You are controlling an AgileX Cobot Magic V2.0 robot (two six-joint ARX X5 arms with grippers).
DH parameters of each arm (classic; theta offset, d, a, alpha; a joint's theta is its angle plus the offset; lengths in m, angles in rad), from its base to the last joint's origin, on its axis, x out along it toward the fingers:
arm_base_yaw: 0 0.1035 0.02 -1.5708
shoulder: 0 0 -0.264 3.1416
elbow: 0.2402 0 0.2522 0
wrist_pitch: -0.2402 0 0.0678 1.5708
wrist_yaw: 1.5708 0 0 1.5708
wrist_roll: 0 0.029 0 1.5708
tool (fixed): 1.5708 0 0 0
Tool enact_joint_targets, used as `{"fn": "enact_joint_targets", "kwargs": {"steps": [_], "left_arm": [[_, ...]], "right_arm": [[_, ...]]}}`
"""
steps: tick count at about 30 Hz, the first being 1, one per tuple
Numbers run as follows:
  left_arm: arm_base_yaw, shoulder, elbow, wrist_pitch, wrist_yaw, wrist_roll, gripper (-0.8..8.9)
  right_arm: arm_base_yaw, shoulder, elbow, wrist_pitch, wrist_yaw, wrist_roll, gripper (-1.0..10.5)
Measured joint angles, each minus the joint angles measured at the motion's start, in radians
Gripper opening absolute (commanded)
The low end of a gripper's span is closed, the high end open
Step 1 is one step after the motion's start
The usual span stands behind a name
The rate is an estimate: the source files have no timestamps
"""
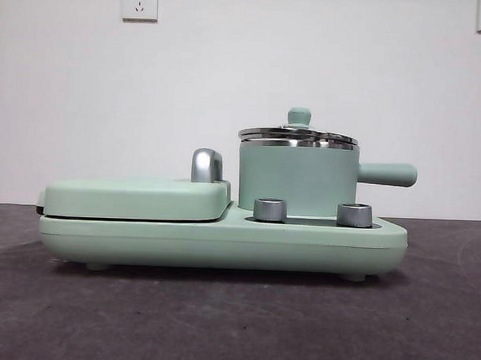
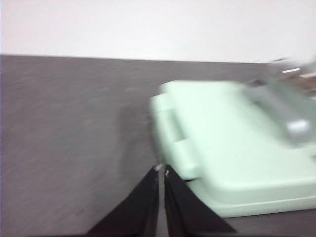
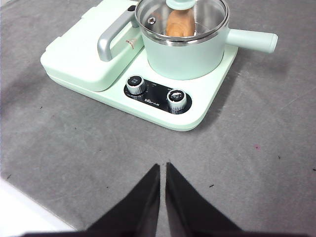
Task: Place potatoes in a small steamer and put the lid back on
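1. Mint-green small steamer (image 1: 297,180) sits in its seat on the cooker base (image 1: 223,239), stubby handle sticking out sideways, clear of the griddle cover (image 1: 137,198).
2. Lid (image 3: 181,19) is on the pot. In the front view its steel rim looks slightly uneven on the pot edge, so it may not be fully seated; hard to be sure.
3. Potato (image 3: 179,24) is inside the steamer, seen through the glass in the right wrist view, standing fairly upright under the knob. The front view can't show it since the pot wall hides it.
4. Left end effector (image 2: 161,170): closed, jaws together, nothing held. It hangs well above the desk (image 2: 69,128) just beside the hinge end of the griddle. That view is blurred.
5. Right end effector (image 3: 163,167): closed, empty, above bare desk on the knob side of the cooker, well apart from the pot.
6. Two steel dials (image 3: 157,92) face the right arm, untouched.
7. Judgement: task looks basically done, with the potato in, the lid on and both arms off the items. Only risk is the lid sitting crooked.
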Motion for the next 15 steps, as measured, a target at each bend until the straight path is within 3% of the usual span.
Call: {"fn": "enact_joint_targets", "kwargs": {"steps": [7, 15], "left_arm": [[0.035, -0.126, -0.256, 0.108, -0.09, 0.028, 0.14], [0.034, -0.158, -0.283, 0.172, -0.093, 0.027, 0.14]], "right_arm": [[0.0, 0.0, 0.0, 0.0, -0.001, 0.0, 0.2], [0.0, 0.0, 0.0, 0.0, 0.0, 0.0, 0.2]]}}
